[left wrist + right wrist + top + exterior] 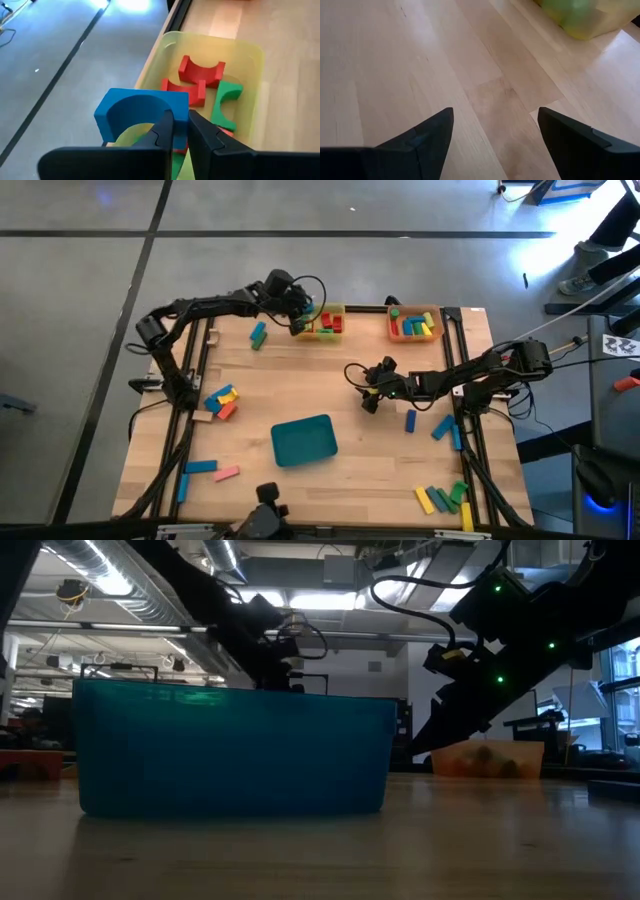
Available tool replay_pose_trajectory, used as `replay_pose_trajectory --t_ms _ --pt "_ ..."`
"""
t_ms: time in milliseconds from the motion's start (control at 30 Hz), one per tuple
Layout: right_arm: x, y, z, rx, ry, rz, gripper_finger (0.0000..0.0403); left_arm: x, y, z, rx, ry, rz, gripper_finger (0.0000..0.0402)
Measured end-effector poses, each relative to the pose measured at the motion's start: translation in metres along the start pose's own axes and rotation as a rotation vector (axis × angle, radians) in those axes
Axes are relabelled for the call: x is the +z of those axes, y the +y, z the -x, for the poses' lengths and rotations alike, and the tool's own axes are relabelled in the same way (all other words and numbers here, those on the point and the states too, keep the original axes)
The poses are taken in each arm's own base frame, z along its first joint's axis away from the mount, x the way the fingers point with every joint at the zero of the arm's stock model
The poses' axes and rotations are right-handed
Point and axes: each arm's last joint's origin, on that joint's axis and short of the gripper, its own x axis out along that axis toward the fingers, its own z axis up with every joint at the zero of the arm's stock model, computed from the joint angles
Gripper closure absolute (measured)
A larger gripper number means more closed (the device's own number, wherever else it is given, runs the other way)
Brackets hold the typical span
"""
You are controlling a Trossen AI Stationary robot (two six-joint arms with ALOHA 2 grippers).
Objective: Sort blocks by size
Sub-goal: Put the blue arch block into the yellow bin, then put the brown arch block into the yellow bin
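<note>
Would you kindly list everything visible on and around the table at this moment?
yellow tray: one, far edge, holds red and green curved blocks
orange tray: one, far right, mixed blocks
teal tray: one, near centre
blue arch block: one, above the yellow tray, held
loose blocks: several, mixed colours, scattered left and right
left tool: shut on blue arch block
right tool: open, over bare table centre

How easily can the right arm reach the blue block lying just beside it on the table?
Probably yes. The right gripper is open and empty above bare wood, and the blue block lies close beside that arm on the table with nothing between them.
</note>
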Motion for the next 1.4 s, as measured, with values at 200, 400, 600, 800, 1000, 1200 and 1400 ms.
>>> replay_pose_trajectory --t_ms 200,400,600,800,1000,1200,1400 --pt "0.000 0.000 0.000 0.000 0.000 0.000 0.0111 -0.006 0.000 -0.021 0.004 -0.011 0.030 0.0378" --pt "0.000 0.000 0.000 0.000 0.000 0.000 0.0111 -0.008 0.000 -0.023 0.012 -0.001 0.073 0.0344" --pt "0.000 0.000 0.000 0.000 0.000 0.000 0.0111 -0.005 0.000 -0.013 0.012 0.053 0.084 0.0273" --pt "0.000 0.000 0.000 0.000 0.000 0.000 0.0111 0.009 0.004 0.031 0.064 0.177 0.086 0.0248" --pt "0.000 0.000 0.000 0.000 -0.001 -0.001 0.0111 -0.002 0.011 0.069 0.239 0.371 0.131 0.0247" --pt "0.000 0.000 0.000 0.009 0.001 0.000 0.0111 -0.033 0.014 0.084 0.337 0.680 0.267 0.0247" --pt "0.000 0.000 0.000 0.010 0.001 0.000 0.0111 -0.056 0.012 0.084 0.378 0.951 0.275 0.0247"
